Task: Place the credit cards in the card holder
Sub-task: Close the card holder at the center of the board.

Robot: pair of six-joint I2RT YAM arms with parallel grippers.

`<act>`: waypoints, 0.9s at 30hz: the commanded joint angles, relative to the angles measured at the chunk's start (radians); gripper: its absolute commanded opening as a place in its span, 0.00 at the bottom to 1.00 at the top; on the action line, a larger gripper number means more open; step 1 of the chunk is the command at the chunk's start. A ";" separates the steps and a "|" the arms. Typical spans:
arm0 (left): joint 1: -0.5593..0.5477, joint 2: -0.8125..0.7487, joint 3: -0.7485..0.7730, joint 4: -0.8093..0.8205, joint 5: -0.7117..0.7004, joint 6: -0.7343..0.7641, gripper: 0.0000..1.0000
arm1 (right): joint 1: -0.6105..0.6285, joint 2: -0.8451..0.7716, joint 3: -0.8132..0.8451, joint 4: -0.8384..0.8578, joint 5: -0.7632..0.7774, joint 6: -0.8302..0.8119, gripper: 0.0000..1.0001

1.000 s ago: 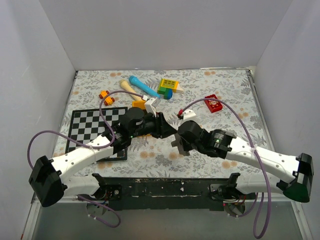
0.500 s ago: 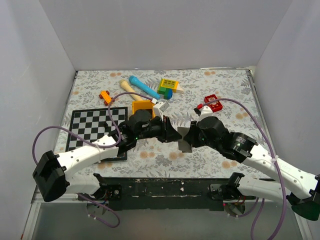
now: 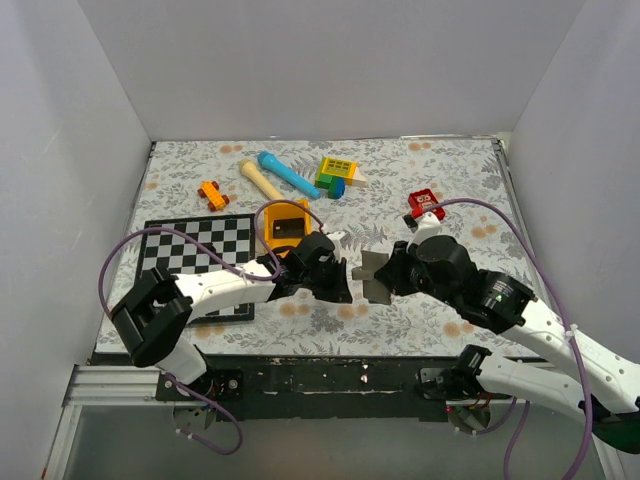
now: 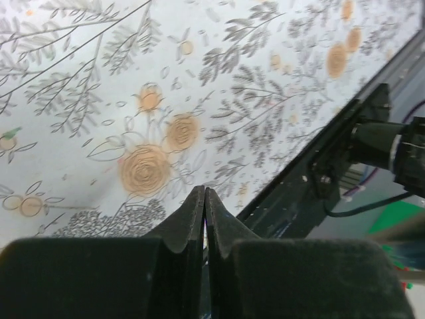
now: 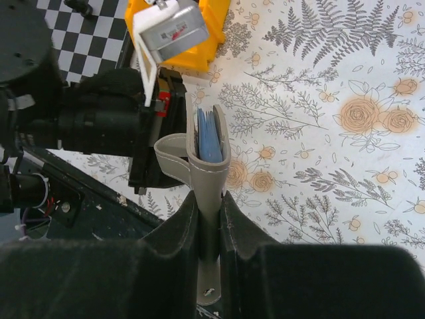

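A: Spotted the wallet (image 5: 207, 174) where?
B: Middle of the right wrist frame, stood on edge, blue pockets up, with tab curled left. Clamped at its lower end by the right gripper (image 5: 209, 199).
A: And the left gripper (image 4: 204, 193)?
B: Pinched tight together, low centre over the floral cloth (image 4: 166, 100). Couldn't tell about any card between the fingers (image 4: 189, 216).

Soft, even light is falling from overhead onto the floral surface (image 3: 440, 170), casting only faint, diffuse shadows beneath the arms. The pale walls are showing no glare. In the left wrist view the left fingers (image 4: 182, 226) are reading as near-featureless black, blurred at the bottom edge, and the area past the surface's edge is looking hazy. In the right wrist view the right fingers (image 5: 179, 226) are blurring likewise, while the card holder (image 5: 209, 166) is showing crisply.
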 commanded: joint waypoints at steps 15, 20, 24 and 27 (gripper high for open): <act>0.001 -0.150 0.073 0.067 0.129 -0.005 0.01 | -0.035 -0.035 -0.016 0.055 -0.013 0.028 0.01; 0.004 -0.183 0.119 0.013 0.116 0.020 0.01 | -0.040 -0.039 -0.031 0.058 -0.010 0.034 0.01; 0.013 -0.193 0.156 -0.008 0.116 0.027 0.02 | -0.041 -0.035 -0.039 0.055 -0.020 0.032 0.01; 0.027 -0.196 0.182 -0.007 0.136 0.023 0.02 | -0.043 -0.024 -0.048 0.061 -0.032 0.035 0.01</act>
